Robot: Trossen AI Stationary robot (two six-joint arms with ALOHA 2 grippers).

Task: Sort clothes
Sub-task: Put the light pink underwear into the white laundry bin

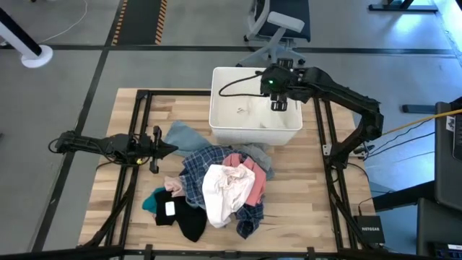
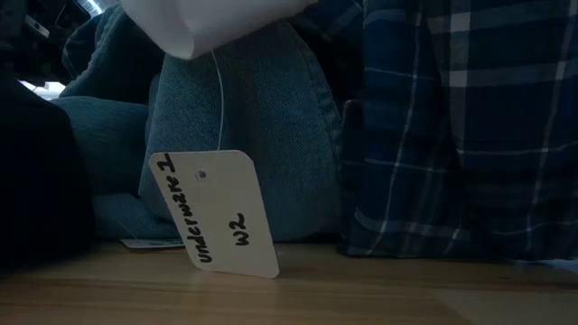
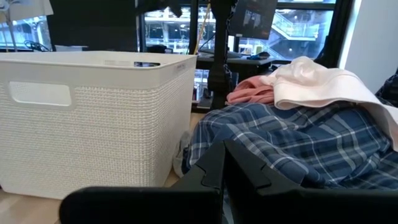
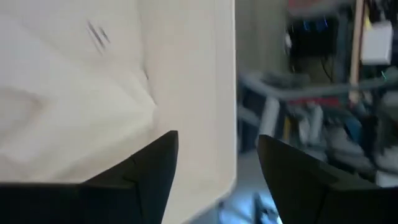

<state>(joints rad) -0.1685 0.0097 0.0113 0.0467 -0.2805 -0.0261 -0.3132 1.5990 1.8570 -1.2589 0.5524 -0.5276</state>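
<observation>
The right gripper [image 1: 280, 105] is held above the white bin [image 1: 224, 123], its fingers spread and empty. The clothes [image 1: 216, 188] are heaped on the table right by it, just beside the left gripper [image 1: 172, 149], which is closed on nothing.

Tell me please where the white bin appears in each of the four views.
High view: white bin at the table's far edge, under the right end effector.
Low view: not in it.
Left wrist view: fills the left half.
Right wrist view: its wall and rim fill the left side.
Shared landmark: the plaid garment beside the bin.
</observation>
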